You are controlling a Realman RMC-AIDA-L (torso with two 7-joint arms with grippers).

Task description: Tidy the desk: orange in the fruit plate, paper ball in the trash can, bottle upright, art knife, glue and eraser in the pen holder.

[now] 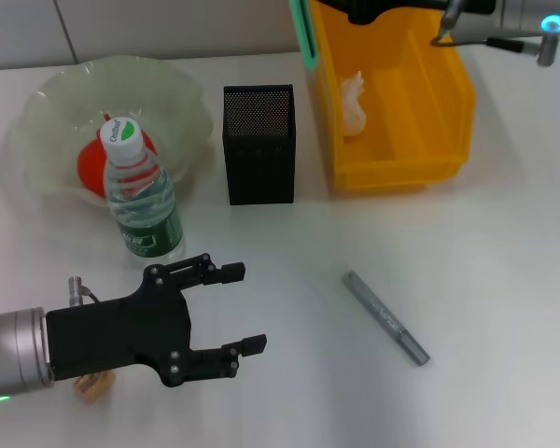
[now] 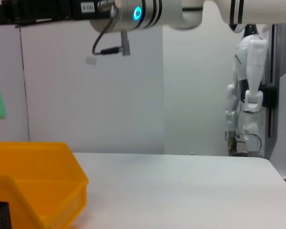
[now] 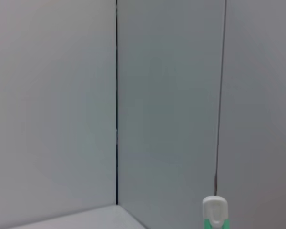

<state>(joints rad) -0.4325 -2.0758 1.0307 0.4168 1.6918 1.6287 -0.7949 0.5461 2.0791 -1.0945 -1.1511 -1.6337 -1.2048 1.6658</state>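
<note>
From the head view, the black left gripper (image 1: pixel 247 308) hangs with jaws apart near the upright clear green-labelled bottle (image 1: pixel 142 198); the thin grey art knife (image 1: pixel 385 316) lies well apart, so a lengthwise-centred pinch seems wise. The left wrist view shows the yellow rectangular trash can (image 2: pixel 35 179). The right wrist view shows mostly wall; the right gripper's state cannot be told.

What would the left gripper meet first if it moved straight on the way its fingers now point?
Probably nothing soon: the open left gripper points toward the robot's right over bare table. The grey stick lies farthest along that line, though flat, possibly beneath the fingers.
</note>
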